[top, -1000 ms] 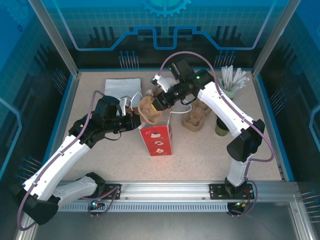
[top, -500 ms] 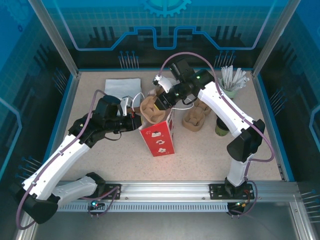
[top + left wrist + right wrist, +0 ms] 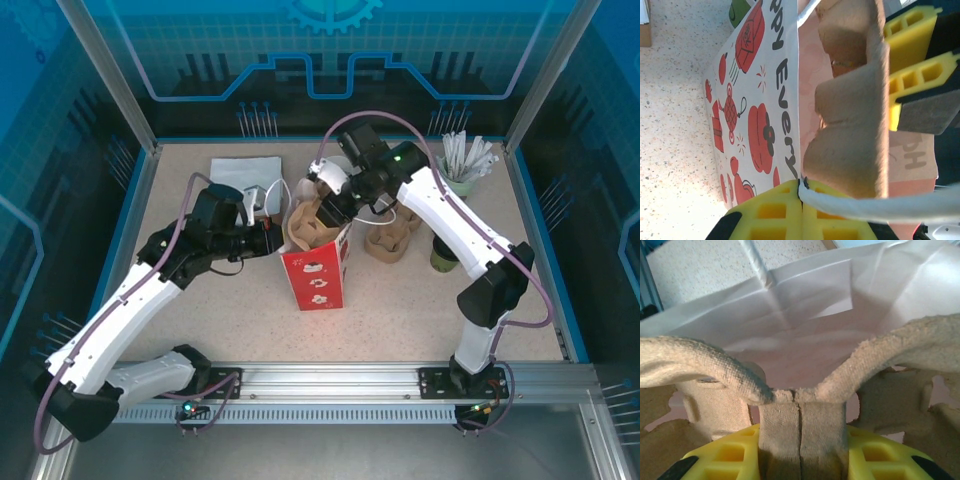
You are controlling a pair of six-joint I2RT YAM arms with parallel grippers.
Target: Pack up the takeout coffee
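The right gripper (image 3: pixel 802 450) is clenched on a pulp cup carrier (image 3: pixel 305 224) sunk partway into the red paper bag (image 3: pixel 318 282). The left gripper (image 3: pixel 801 209) pinches the bag's white handle (image 3: pixel 880 207). The takeout coffee (image 3: pixel 441 258) (dark green) stands near the table's (image 3: pixel 420 325) right edge.

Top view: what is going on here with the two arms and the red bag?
The left gripper pinches the white handle of the paper bag. The right gripper holds a pulp cup carrier partly inside the bag's open top. The dark green coffee cup stands on the table, not yet packed.
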